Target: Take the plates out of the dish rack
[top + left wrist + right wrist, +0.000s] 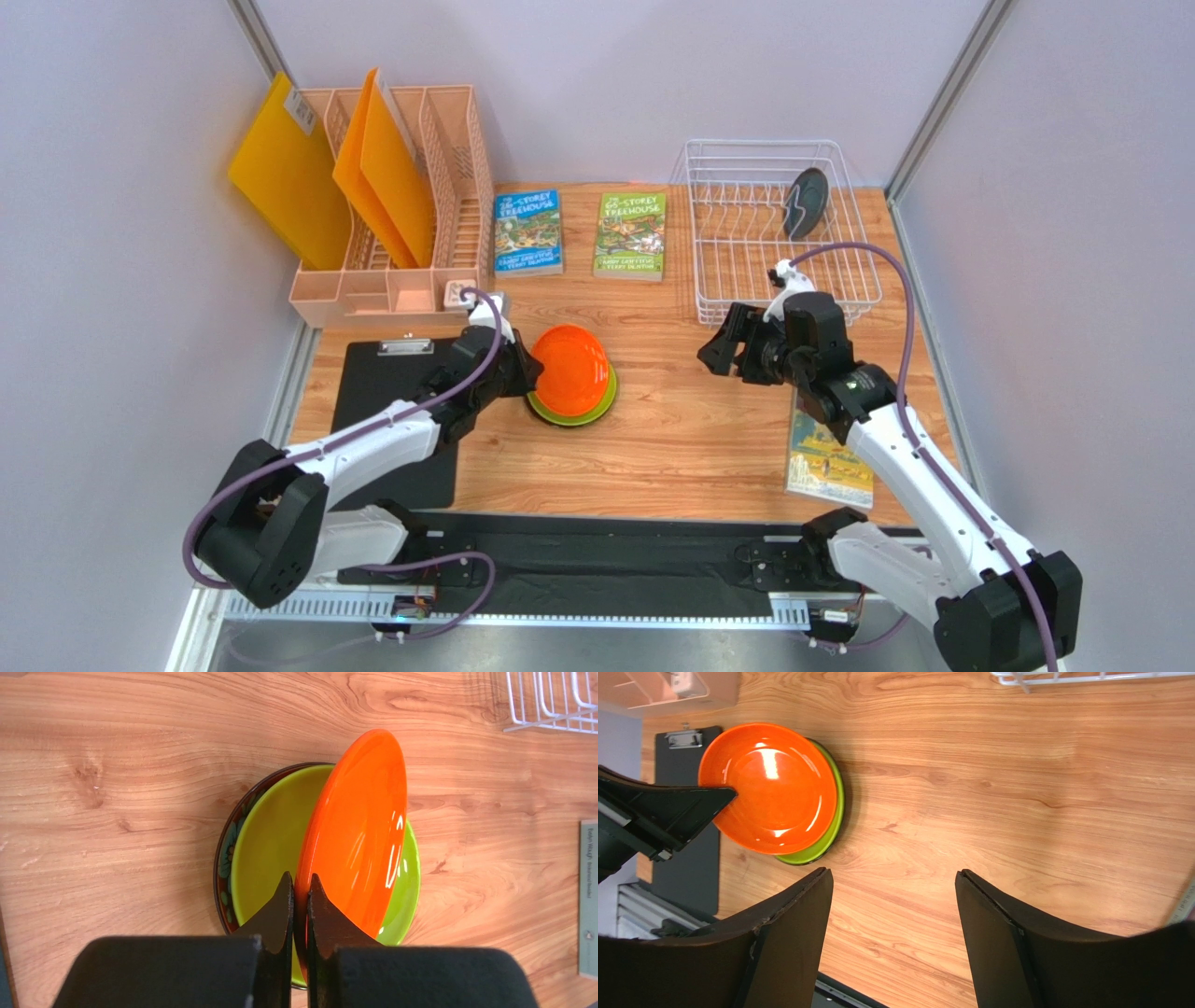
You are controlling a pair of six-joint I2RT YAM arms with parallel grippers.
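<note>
The top camera looks steeply down over the whole table [673,434] from its near edge. Both wrist cameras sit close above it, each catching the orange plate [770,787].

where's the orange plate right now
Left of centre in the top view, the round orange plate is pinched at its rim by the left gripper, tilted over the lime green plate lying on the wooden table.

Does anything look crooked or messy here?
The orange plate is tilted: the left claw pinches its rim, so it leans up over the green plate instead of lying flat. Nothing looks spilled or broken.
</note>
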